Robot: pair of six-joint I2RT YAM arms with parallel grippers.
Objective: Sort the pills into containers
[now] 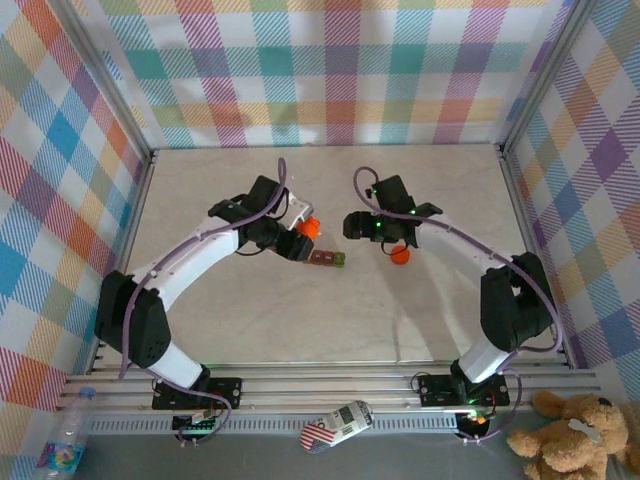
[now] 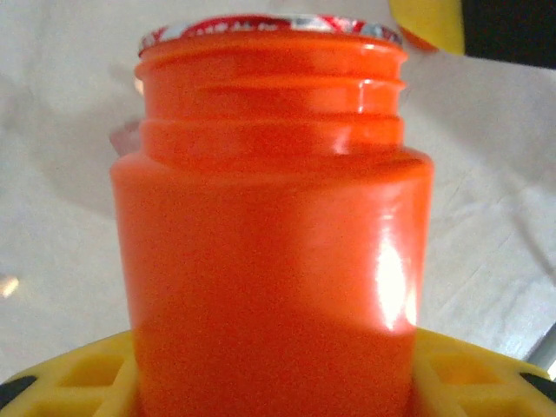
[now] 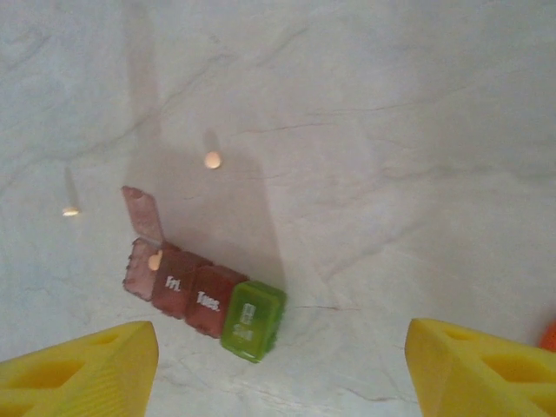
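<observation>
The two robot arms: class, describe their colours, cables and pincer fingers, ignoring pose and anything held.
Both the left arm and right arm have glossy white link shells joined by black joint housings. A thin purple cable loops along each. Small green lights glow near the right wrist. The pincer fingers are bright yellow plastic wedges with moulded recesses.

We count 1 orange bottle (image 2: 269, 243), 1 orange cap (image 1: 400, 255) and 1 strip of containers (image 3: 204, 300) with 4 compartments: 3 red-brown, 1 green. We see 3 pills (image 3: 213, 160): 2 loose on the table (image 3: 391, 130), 1 in the open end compartment.
</observation>
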